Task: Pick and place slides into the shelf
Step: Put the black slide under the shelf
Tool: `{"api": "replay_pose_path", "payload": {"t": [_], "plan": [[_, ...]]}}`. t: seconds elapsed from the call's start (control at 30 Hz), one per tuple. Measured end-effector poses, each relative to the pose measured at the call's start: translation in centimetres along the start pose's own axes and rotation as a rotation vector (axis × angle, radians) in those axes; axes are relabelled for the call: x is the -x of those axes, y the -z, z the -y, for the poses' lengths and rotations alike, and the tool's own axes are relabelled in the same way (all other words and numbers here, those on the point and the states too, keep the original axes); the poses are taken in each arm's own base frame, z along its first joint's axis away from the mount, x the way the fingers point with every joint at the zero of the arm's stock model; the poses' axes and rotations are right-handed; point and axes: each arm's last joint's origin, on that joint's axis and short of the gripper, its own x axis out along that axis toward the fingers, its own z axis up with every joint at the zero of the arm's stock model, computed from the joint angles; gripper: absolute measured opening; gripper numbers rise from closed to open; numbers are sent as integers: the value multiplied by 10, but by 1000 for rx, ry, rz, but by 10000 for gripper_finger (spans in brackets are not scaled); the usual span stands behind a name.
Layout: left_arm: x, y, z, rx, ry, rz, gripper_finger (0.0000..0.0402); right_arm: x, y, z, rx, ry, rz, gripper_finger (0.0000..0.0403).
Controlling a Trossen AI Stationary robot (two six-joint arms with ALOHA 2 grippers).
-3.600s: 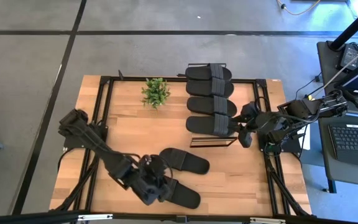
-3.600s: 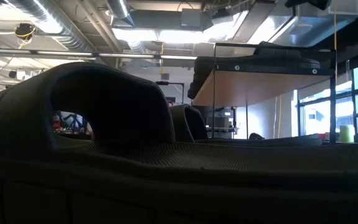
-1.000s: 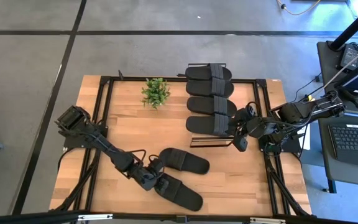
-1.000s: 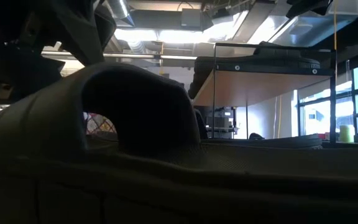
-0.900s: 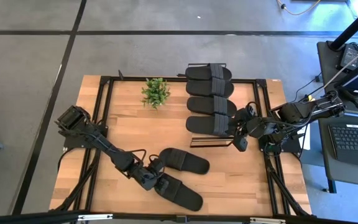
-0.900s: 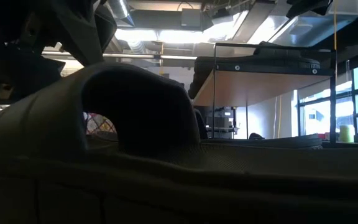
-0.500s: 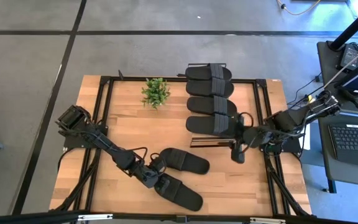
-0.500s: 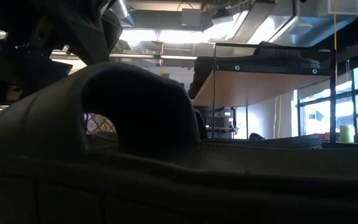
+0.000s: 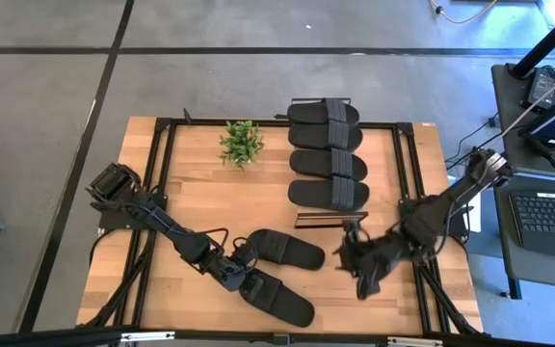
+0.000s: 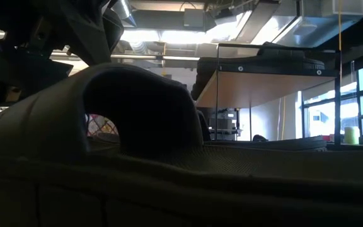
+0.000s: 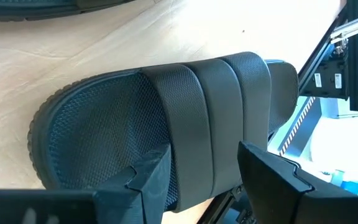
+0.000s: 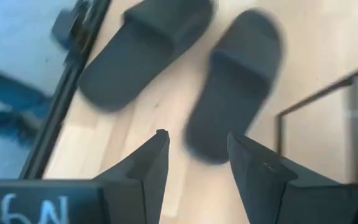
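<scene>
I had the left gripper [image 9: 242, 280] low at the near part of the table [image 9: 191, 207], its fingers [image 11: 151, 177] parted and set at the toe end of the near slide [image 9: 279, 298]; in the left wrist view the strap of that slide sat right in front of the gap, and I could not tell whether the pads were touching the sole. That slide lay flat and angled toward the near edge, with the second loose slide [image 9: 287, 249] just beyond it, also flat on the wood, the two close but not overlapping. My right gripper [image 9: 362, 273] hung above the table to the right of the pair, fingers [image 12: 145, 163] open and holding nothing; its wrist view looked down on both loose slides, apart from the fingertips. Farther back stood the shelf [image 9: 328, 220], its thin black frame showing at the front, and four slides [image 9: 326, 154] were stacked in a row on top of it. A small green plant [image 9: 241, 143] stood to the left of the shelf.
</scene>
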Motion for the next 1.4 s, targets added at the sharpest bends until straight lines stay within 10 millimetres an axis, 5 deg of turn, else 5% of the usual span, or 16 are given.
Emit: {"api": "replay_pose_path", "payload": {"t": [0.77,0.97,1.4], "plan": [[-3,-18,-1,-44,-6,26,178,-125,22,-90,-62,-208,-65,167],[-3,-15,0,-47,0,-38,178,-139,19,-105,-145,-343,-1,167],[-1,-5,0,-74,2,-38,178,-168,42,-118,-269,-311,-101,167]]}}
